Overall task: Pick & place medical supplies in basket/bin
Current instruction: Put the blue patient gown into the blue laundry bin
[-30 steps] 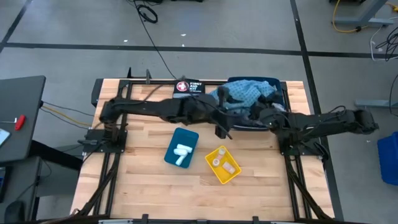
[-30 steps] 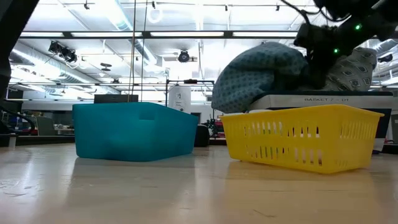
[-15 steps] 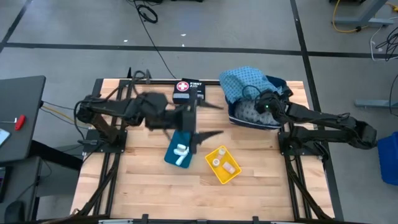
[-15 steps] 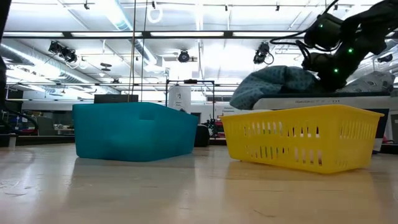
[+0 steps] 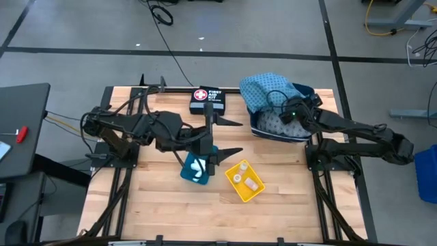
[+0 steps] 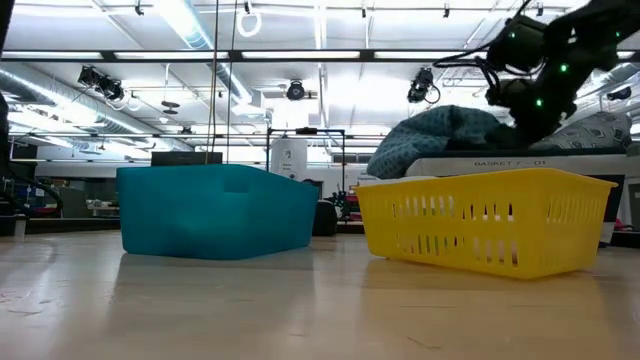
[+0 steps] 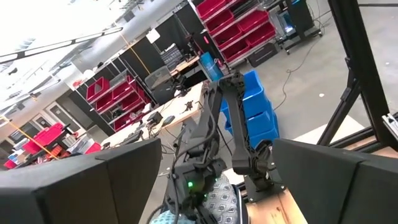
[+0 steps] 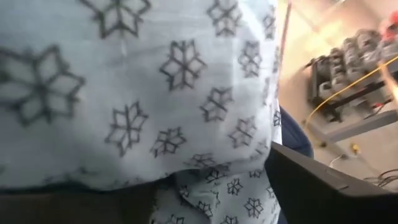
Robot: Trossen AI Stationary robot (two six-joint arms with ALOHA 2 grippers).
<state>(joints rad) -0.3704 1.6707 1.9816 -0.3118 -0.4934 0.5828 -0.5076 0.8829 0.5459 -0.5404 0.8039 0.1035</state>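
Two light-blue patterned cloths (image 5: 266,90) lie heaped in a dark-blue basket (image 5: 305,91) at the far right; the heap (image 6: 450,135) rises above its rim. My right gripper (image 5: 284,115) is open and hangs over the heap, its fingers (image 8: 323,186) spread with cloth (image 8: 155,93) filling the view between them. My left gripper (image 5: 235,137) is open and level, with nothing in it, high over the table's middle above a blue bin (image 5: 188,171) that holds white rolls (image 5: 198,166). A yellow basket (image 5: 244,181) holds small vials. My right gripper points slantwise down into the cloth heap (image 8: 205,186) with its fingers apart. Cloth lies close between them. Whether the fingers touch it, I cannot tell.
A black first aid pouch (image 5: 207,97) lies at the far edge, left of the dark-blue basket. The blue bin (image 6: 215,210) and the yellow basket (image 6: 485,220) stand side by side mid-table. Bare wood shows along the near edge.
My left gripper has drawn back from the cloth basket toward the table's left and risen, and now hangs over the blue bin. The cloth heap has sunk lower and spread out in the basket. My right gripper has turned and shifted a little over the heap.
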